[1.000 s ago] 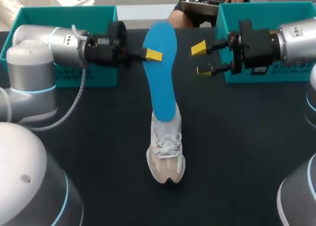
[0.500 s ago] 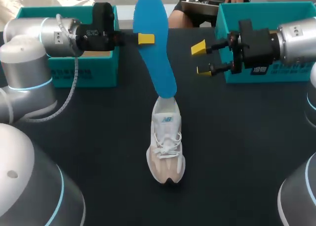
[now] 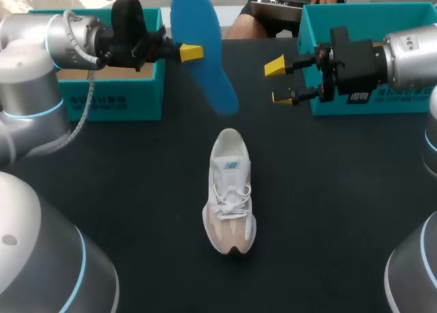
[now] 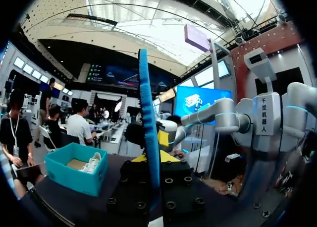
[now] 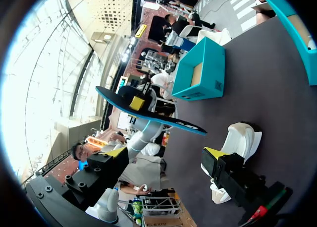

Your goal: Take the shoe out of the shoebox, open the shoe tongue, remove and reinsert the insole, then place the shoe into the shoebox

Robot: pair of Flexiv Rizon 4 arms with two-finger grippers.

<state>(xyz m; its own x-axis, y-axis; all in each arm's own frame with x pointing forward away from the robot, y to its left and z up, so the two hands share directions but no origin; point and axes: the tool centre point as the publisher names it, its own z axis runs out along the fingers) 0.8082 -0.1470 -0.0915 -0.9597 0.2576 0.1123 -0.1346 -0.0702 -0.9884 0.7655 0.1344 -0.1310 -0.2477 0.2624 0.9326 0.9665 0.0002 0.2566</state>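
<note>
**Insole** [image 3: 202, 53], blue: gripped between the left fingers [image 3: 190, 52], which are closed narrowly on it from both sides, toward its broad end. One yellow tip is seen against its face; the other is hidden behind it. The insole is held in the air at a slant, its narrow end pointing away from the fingers toward the shoe and clear of it. In the left wrist view it is seen edge-on [image 4: 149, 133], rising straight out from between the fingers.

**Shoe** [image 3: 230, 190], white and beige, laced: stood upright on the dark worktop [image 3: 136, 210], lower than both pairs of fingers and between them, heel toward the insole. It is touched by neither pair.

**Right fingers** [image 3: 274, 67]: spread wide and held in the air, tips pointed toward the insole but apart from it.

**Left box** [image 3: 116, 101], teal: set on the worktop beside and behind the left fingers.

**Right box** [image 3: 306, 39], teal: set just behind the right fingers.
</note>
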